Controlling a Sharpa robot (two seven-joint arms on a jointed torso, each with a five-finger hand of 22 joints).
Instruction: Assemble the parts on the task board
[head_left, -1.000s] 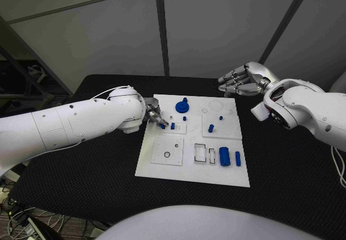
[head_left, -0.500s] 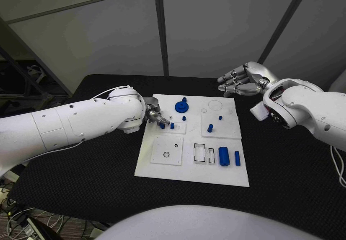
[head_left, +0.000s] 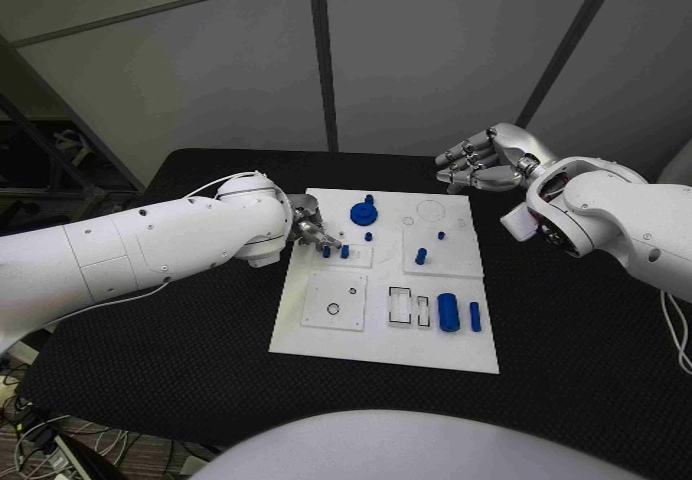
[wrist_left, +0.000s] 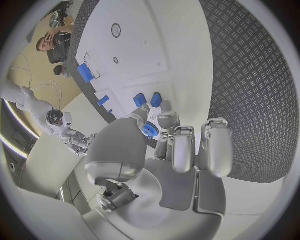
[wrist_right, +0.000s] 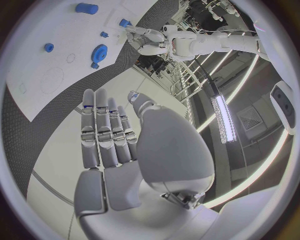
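Note:
The white task board (head_left: 387, 345) lies mid-table. My left hand (head_left: 309, 230) hovers over its left edge and holds nothing between thumb and a finger. Just beyond those fingers, two short blue pegs (head_left: 336, 251) stand in a small raised plate. A blue gear (head_left: 364, 213) sits at the board's far side, and a blue cylinder (head_left: 450, 312) and a thin blue bar (head_left: 475, 317) lie near its right edge. My right hand (head_left: 483, 160) hangs past the board's far right corner, fingers nearly straight and close together, holding nothing.
Another blue peg (head_left: 421, 257) stands on the right raised plate. Two rectangular slots (head_left: 410, 308) and a square plate with a round hole (head_left: 336, 302) take up the board's near half. Black table (head_left: 159, 350) surrounds the board.

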